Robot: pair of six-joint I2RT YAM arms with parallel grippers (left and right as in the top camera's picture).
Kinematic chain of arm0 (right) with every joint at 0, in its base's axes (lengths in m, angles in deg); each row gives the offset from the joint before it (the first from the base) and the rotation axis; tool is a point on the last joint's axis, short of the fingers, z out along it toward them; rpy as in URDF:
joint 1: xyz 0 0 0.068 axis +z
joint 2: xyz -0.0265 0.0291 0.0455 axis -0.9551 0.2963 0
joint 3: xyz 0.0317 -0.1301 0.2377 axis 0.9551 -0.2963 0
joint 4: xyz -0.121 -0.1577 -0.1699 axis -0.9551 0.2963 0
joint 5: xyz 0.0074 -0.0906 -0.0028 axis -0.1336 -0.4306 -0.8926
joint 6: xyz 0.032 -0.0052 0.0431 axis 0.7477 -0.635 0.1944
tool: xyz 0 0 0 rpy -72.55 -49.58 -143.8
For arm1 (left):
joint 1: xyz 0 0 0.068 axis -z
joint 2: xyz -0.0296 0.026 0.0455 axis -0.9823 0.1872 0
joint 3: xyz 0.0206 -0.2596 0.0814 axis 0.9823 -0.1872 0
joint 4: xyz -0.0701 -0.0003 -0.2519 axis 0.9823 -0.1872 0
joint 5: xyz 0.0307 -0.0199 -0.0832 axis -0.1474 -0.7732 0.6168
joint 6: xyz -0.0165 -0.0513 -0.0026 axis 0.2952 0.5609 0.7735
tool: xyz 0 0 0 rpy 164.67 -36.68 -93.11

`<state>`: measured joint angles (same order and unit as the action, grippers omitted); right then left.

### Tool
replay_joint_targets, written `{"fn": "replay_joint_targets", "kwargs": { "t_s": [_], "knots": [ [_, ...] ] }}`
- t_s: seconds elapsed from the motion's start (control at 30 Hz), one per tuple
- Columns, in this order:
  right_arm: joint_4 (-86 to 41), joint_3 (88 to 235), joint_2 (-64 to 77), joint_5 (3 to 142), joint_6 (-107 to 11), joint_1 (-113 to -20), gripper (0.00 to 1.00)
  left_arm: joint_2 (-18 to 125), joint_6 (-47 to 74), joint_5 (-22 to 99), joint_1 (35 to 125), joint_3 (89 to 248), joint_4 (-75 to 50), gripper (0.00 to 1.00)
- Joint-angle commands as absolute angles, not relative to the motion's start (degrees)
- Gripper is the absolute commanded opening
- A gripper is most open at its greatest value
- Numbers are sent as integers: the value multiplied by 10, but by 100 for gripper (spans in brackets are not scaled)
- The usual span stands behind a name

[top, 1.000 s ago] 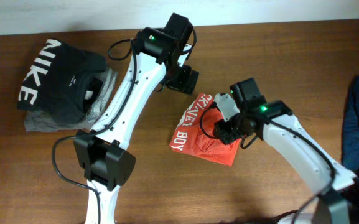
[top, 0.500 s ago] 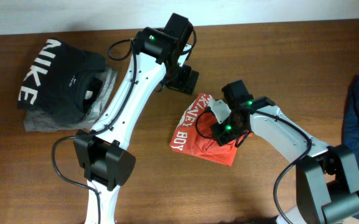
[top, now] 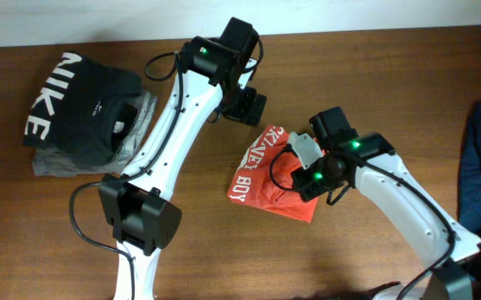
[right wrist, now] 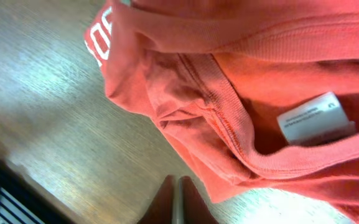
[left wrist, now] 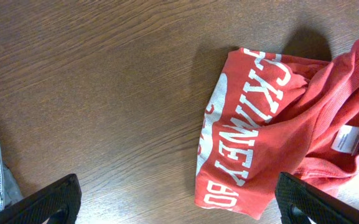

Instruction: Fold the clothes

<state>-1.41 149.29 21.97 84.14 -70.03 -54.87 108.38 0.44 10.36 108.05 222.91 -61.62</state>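
Disorder is plain from overhead: the T-shirt lies bunched at frame centre, not yet flattened. The right gripper sits over its right half, and the left gripper hangs over bare table just past its upper edge.

Left wrist: the fingers are spread wide and empty, with the shirt at frame right, lettering up.

Right wrist: the fingers are pressed together at bottom centre, below the neck tag, with no cloth visibly between them.

The step in hand looks like spreading before any fold. The next move calls for parting those fingers and pinching a hem.
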Motion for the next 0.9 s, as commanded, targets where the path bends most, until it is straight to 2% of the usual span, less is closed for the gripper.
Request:
{"fn": "replay_joint_targets", "kwargs": {
  "t_s": [0.0, 0.2, 0.47, 0.6, 0.77, 0.87],
  "knots": [
    [-32, 1502, 226, 848, -707, -548, 34, 1088, -3, 102, 1079, 2239, -611, 99],
    [-112, 1501, 292, 847, -709, -548, 35, 1088, -3, 102, 1078, 2239, -606, 99],
    [-115, 1501, 366, 879, -718, -548, 34, 1088, -3, 102, 1078, 2239, -613, 99],
    [-97, 1501, 362, 915, -733, -547, 27, 1088, -3, 102, 1078, 2239, -612, 99],
    [-93, 1502, 359, 906, -735, -547, 5, 1088, -3, 102, 1078, 2239, -608, 99],
    [-92, 1503, 343, 877, -734, -547, 4, 1088, -3, 102, 1078, 2239, -608, 99]
  ]
}}
